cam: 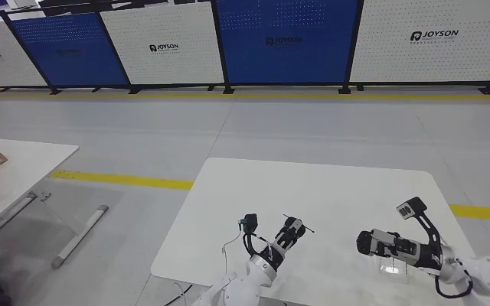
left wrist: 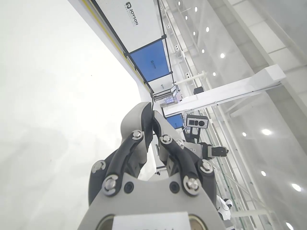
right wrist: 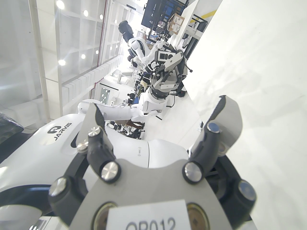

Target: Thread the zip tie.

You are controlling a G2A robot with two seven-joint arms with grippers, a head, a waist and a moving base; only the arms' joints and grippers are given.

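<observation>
The left tool [left wrist: 152,114] was pinched shut on the zip tie [cam: 309,228], whose thin ends stuck out either side of it over the desk [cam: 321,183]. The right tool [right wrist: 157,103] stood wide open and empty, well apart from the tie. Threading seemingly had not begun, since no loop showed.

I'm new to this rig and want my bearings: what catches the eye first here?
First comes the left claw, shut on a thin black zip tie above the white table, near its front edge. Beside it, the right claw is open and points toward the left one. Behind the table, blue and white pegboard panels stand in a row across the floor.
</observation>
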